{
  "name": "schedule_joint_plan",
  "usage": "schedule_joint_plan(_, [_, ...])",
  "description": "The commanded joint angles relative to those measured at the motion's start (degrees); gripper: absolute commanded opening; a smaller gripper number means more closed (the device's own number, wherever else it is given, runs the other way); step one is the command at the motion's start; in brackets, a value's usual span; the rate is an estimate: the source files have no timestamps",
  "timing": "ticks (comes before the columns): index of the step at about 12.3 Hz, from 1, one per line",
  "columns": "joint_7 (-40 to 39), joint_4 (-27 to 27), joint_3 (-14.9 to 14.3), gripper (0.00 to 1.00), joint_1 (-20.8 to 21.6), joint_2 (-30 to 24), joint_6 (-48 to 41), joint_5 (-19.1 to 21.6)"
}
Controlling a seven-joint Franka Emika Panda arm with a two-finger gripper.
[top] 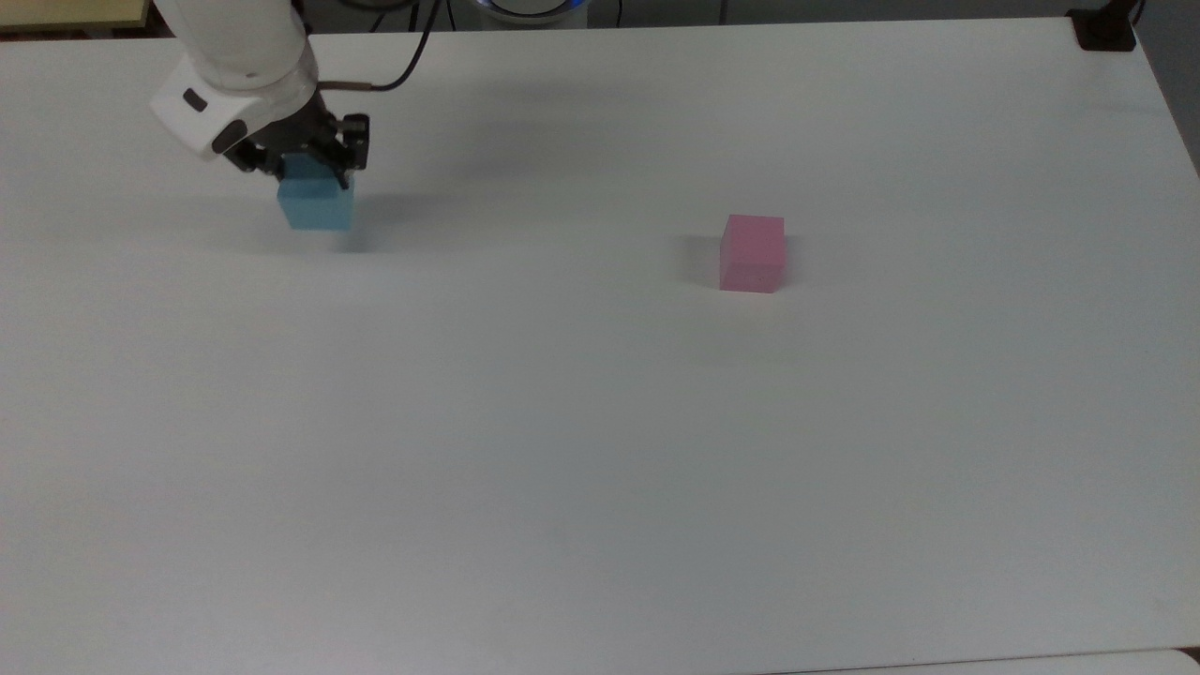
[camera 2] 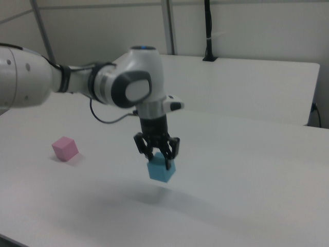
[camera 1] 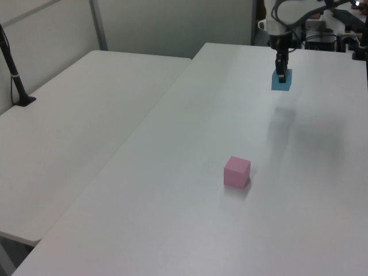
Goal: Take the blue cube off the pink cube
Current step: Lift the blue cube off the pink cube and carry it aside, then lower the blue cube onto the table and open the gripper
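My gripper (top: 305, 173) (camera 1: 281, 75) (camera 2: 159, 157) is shut on the blue cube (top: 317, 205) (camera 1: 281, 81) (camera 2: 161, 170). It holds the cube just above the white table (top: 562, 422), near the back left of the top view, with the cube's shadow on the tabletop below it in the right view. The pink cube (top: 752, 253) (camera 1: 237, 172) (camera 2: 65, 148) stands alone on the table, far to the right of the gripper in the top view and nearer the camera in the left view. Nothing rests on the pink cube.
A second white table (camera 1: 75, 126) adjoins this one on the left view's left. A black post stands on its base (top: 1104, 28) at the top view's back right corner, and another post (camera 1: 14, 75) at the left view's far left.
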Motion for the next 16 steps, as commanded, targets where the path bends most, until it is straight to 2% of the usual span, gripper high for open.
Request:
schedule_joint_plan(1, [-1.12,-6.29,-1.24,0.39,0.92,0.69,10.36,0.93])
schedule_joint_plan(7, [-0.59,-6.29,-1.24,0.39,1.10,3.24,14.32,0.93])
schedule_joint_plan(8, [-0.50,-6.11,-1.24,0.45,1.10,3.77,14.33,0.93])
schedule_joint_plan(9, [-0.33,-5.94,-1.24,0.88,1.01,3.95,14.33,0.93])
schedule_joint_plan(10, [-0.06,-5.85,-1.24,1.00,0.93,4.04,14.41,1.02])
schedule_joint_plan(13, [5.28,-4.98,-1.33,1.00,0.84,3.60,13.80,1.02])
schedule_joint_plan(16, [11.53,-2.34,-1.33,1.00,1.01,1.41,9.60,1.02])
